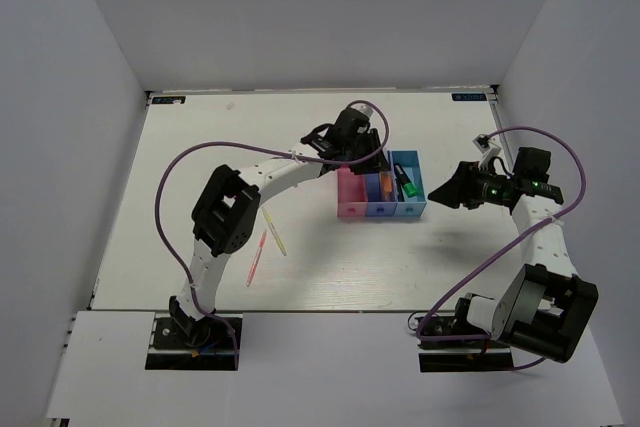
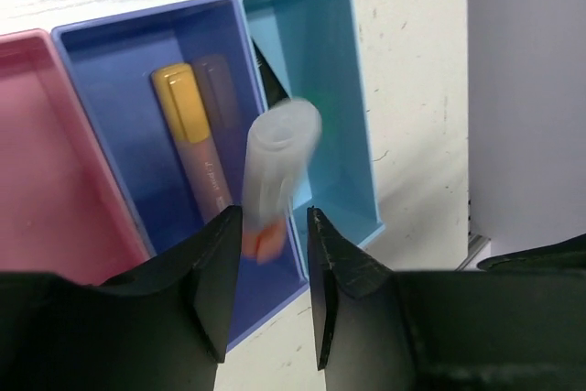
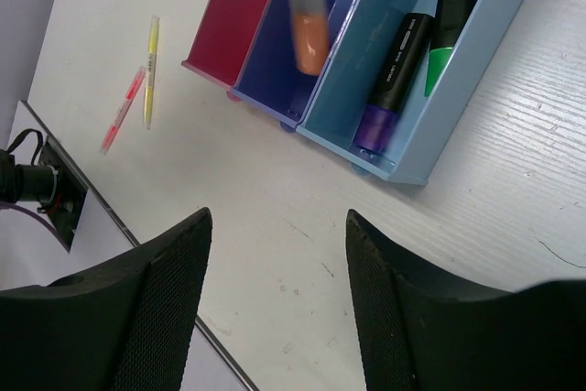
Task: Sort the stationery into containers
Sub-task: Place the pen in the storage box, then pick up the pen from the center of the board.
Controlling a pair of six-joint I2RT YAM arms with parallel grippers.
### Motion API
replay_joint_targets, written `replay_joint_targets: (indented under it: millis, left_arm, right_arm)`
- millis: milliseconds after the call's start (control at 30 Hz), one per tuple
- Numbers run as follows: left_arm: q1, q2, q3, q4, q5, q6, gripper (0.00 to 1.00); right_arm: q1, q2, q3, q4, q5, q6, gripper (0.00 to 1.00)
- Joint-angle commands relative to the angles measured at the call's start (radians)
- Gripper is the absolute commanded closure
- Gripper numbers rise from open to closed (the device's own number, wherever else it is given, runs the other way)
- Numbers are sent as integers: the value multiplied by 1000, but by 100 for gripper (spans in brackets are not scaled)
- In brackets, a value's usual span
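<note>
Orange-pink highlighter (image 2: 275,167) | loose inside parted left gripper (image 2: 275,222), over dark blue bin (image 2: 105,89) | right gripper (image 3: 275,226) wide, empty

This is a robot lab test cell: a white wood-grain surface (image 1: 200,147) is boxed in by plain pale walls (image 1: 300,17) at 9, 12 and 3 o'clock. At 6 o'clock two arms, left (image 1: 225,207) and right (image 1: 540,237), are bolted on black base plates (image 1: 195,340), each trailing a looped purple cable (image 1: 165,187). Small printed labels (image 1: 170,100) mark the far corners at 11 and 1 o'clock, and a staged set of joined bins (image 1: 381,209) and loose pens (image 1: 265,247) lies mid-surface.
</note>
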Motion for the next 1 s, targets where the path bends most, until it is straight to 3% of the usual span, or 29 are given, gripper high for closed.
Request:
replay_joint_targets:
  millis: [0,233,267,300,333,400,467,500,533,567,600,633,667,700,733,767,800,867,967]
  left_arm:
    - [-3,-31,47,-51,-20,30,55]
    - [-8,-85,49,-65,0,39,55]
    - [-11,-93,36,-66,2,44,59]
    - [-12,-135,32,-66,-3,48,67]
    - [-15,-157,23,-72,-6,74,86]
    - [-25,-205,-46,-88,-44,117,99]
    - [-46,-350,-159,-115,-143,174,100]
    - [-49,-442,-277,-114,-171,178,100]
    - [-52,-537,-407,-105,-267,180,100]
    - [-51,-624,-471,-105,-301,163,78]
    - [-51,-665,-622,-117,-344,151,65]
    - [-43,-723,-660,-150,-416,142,60]
    - [-19,-763,-691,-199,-453,104,46]
    - [15,-772,-750,-221,-460,90,41]
    - [37,-777,-766,-276,-442,71,39]
    - [84,-768,-777,-290,-419,56,38]
    - [96,-757,-783,-308,-400,48,38]
    - [121,-701,-774,-342,-392,48,38]
    - [126,-621,-737,-358,-420,59,39]
  right_arm:
    - [-9,-15,33,1,-29,-5,37]
    - [-14,-18,33,1,-27,-5,35]
    - [-14,-17,34,2,-27,-5,34]
    - [-15,-23,31,1,-26,-7,26]
    - [-17,-17,34,2,-26,4,10]
    - [-23,-14,34,18,-48,39,10]
    - [-37,23,54,-20,-93,39,10]
    - [-41,38,63,-43,-125,21,17]
    - [-46,52,85,-68,-162,1,39]
    - [-52,108,114,-142,-171,-32,99]
    - [-55,124,146,-166,-182,-40,100]
    - [-54,150,161,-219,-188,-68,100]
    - [-55,170,190,-243,-188,-86,100]
    - [-54,175,194,-249,-187,-86,100]
    - [-52,173,194,-249,-176,-88,97]
    - [-50,172,188,-249,-167,-82,74]
    - [-50,148,183,-216,-158,-64,66]
    - [-50,128,154,-186,-122,-47,59]
    - [-52,72,117,-105,-81,-4,59]
